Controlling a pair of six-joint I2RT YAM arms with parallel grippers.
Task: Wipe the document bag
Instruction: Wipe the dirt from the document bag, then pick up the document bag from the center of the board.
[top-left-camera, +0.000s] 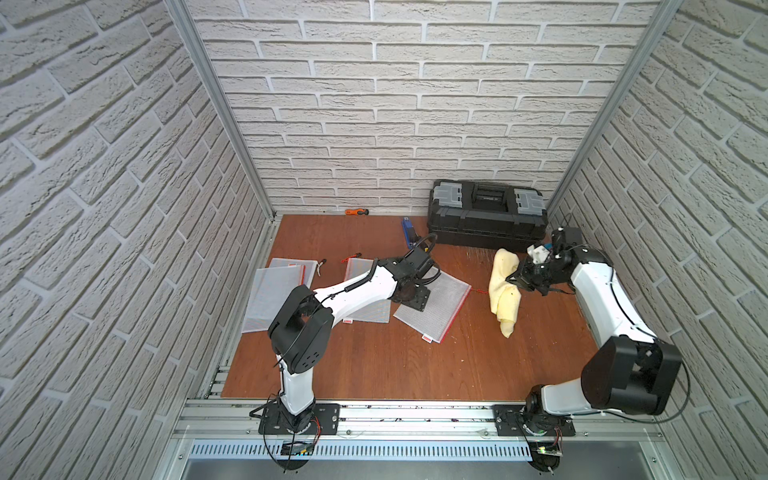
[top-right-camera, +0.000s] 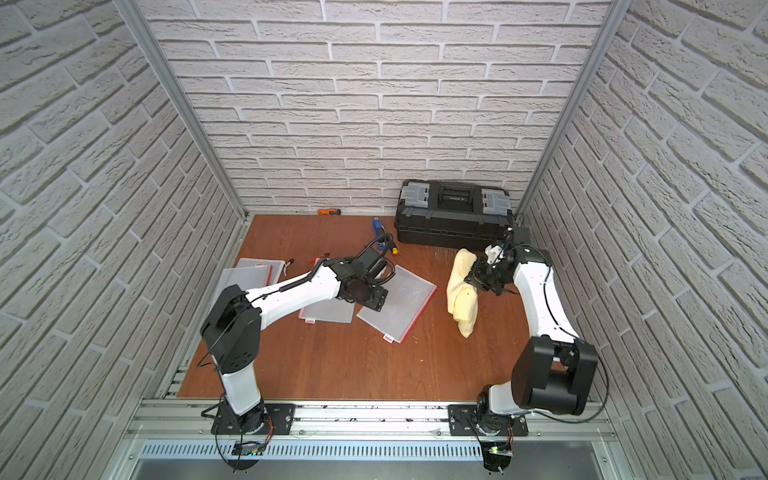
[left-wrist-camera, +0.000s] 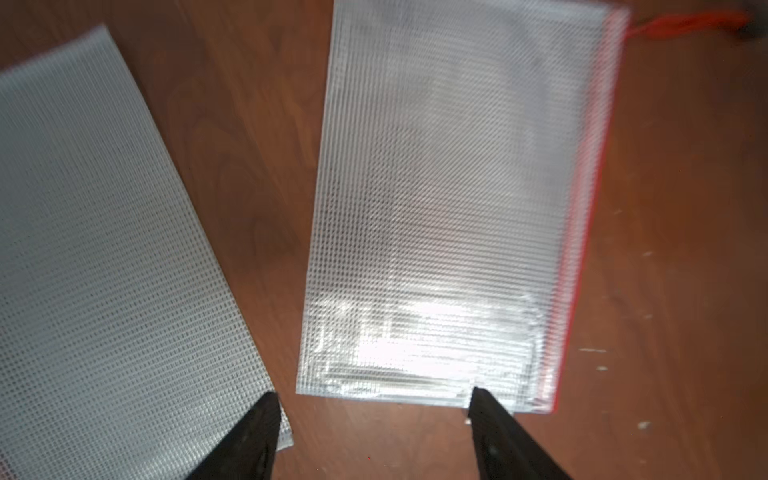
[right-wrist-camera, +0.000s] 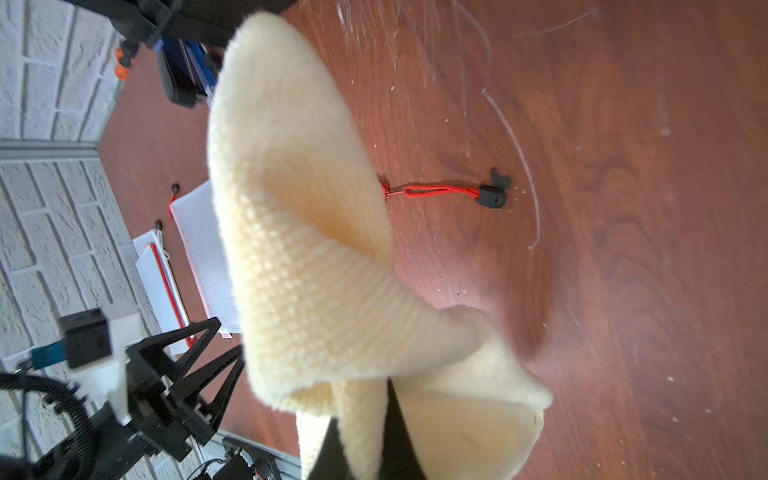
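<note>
The left gripper hangs with jaws spread at the edge of the mesh document bag, while the right gripper pinches the yellow cloth.

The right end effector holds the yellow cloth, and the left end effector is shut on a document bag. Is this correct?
Not fully. The right end effector holds the yellow cloth, but the left end effector is open, not shut on a document bag. The left wrist view shows its jaws wide apart, gripping nothing.
</note>
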